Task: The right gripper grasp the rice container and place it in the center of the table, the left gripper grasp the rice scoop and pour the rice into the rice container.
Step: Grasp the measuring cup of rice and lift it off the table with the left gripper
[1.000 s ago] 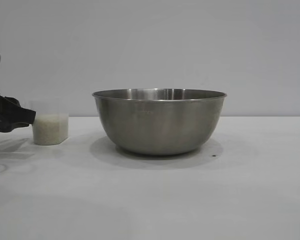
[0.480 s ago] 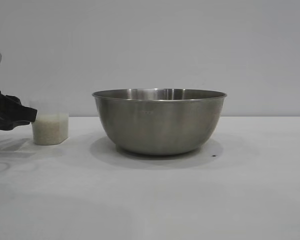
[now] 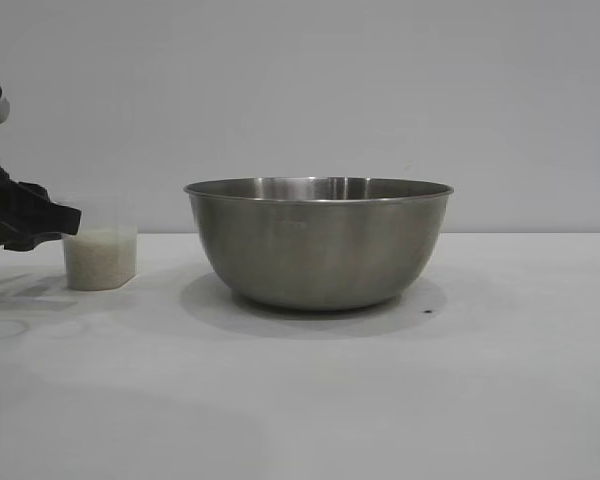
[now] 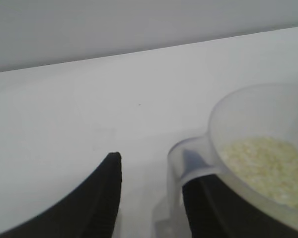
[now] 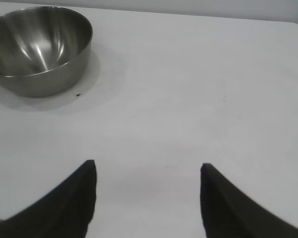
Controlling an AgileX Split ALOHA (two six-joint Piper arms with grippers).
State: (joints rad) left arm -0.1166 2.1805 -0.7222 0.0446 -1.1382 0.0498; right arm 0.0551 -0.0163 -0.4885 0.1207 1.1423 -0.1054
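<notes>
The rice container, a large steel bowl, stands mid-table and shows no rice inside it in the right wrist view. The rice scoop, a clear cup, stands at the left holding rice. My left gripper reaches in from the left edge at the scoop's rim. In the left wrist view it is open. The scoop's handle lies between the fingers, against one and clear of the other. My right gripper hangs open over bare table, far from the bowl and outside the exterior view.
A small dark speck lies on the white table beside the bowl's base. A plain grey wall closes the back.
The left gripper has crept right and slightly up, closer to the scoop. Scoop and bowl have stayed where they were.
</notes>
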